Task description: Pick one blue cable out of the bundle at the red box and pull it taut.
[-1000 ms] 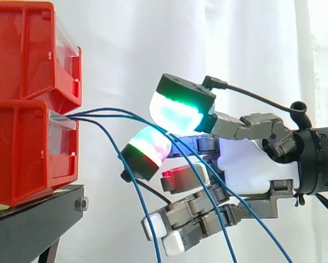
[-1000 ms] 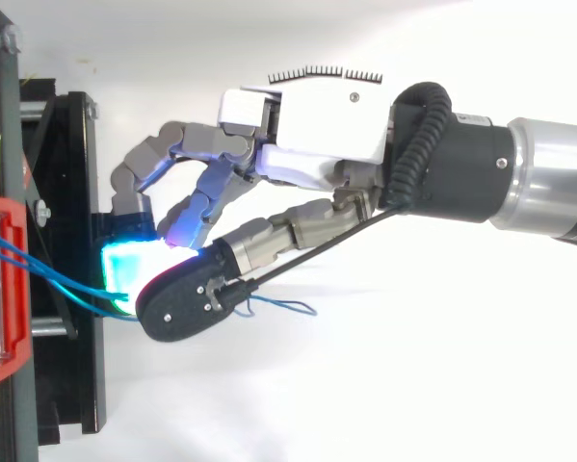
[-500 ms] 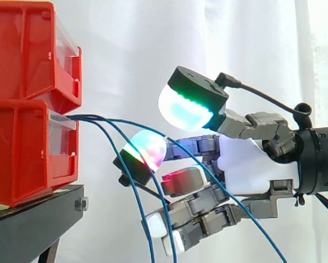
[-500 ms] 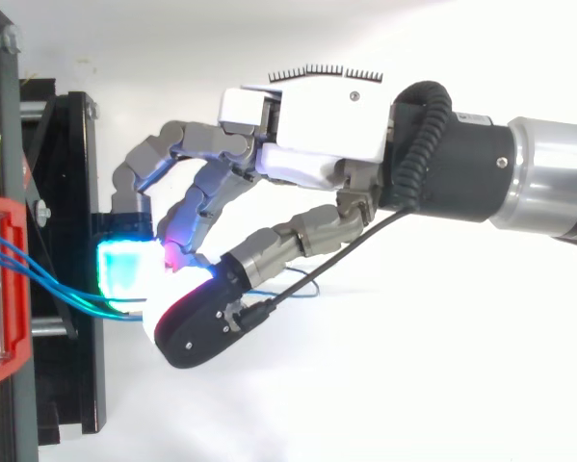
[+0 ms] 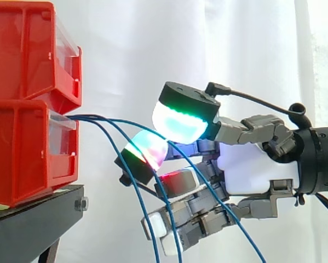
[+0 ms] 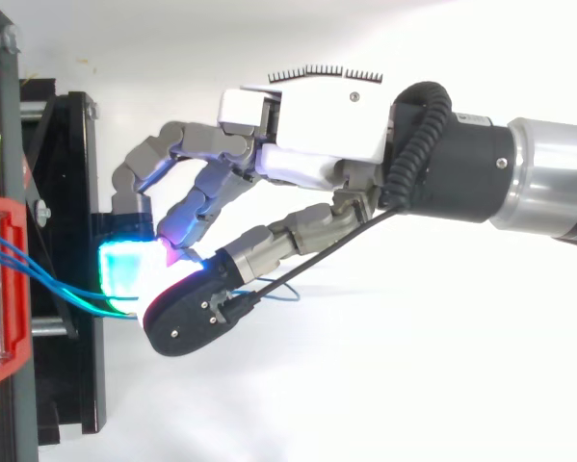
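1. Side view: black stand (image 5: 32, 219) before a white curtain (image 5: 218, 38), with the red box (image 5: 21, 153) on it and an upper bin (image 5: 27, 49) stacked on top
2. Side view: three blue lines leaving the box front. One cable (image 5: 115, 120) arches right into the hand, and two other cables (image 5: 140, 211) sag down to the lower edge
3. Side view: hand (image 5: 251, 170) in from the right at the height of the box mouth, near the box yet apart from it
4. Side view: thumb pad (image 5: 180, 118) on top, glowing green and cyan, and finger pad (image 5: 147, 150) just below, close together but not closed on the cable. Slack between box and pads, then falling away to the lower right
5. Side view: remaining fingers curled underneath, pads red and white, with the other cables crossing in front
6. Top view: arm (image 6: 548, 178) lying level from the right edge, with the white back of the hand (image 6: 317, 125) turned up and the fingers bent toward the stand (image 6: 71, 192)
7. Top view: black back of the thumb lying over the cyan glow, hiding the gap between the pads
8. Top view: box (image 6: 4, 318) at the left edge, blue lines running from it under the thumb, and a short blue loop just right of the thumb
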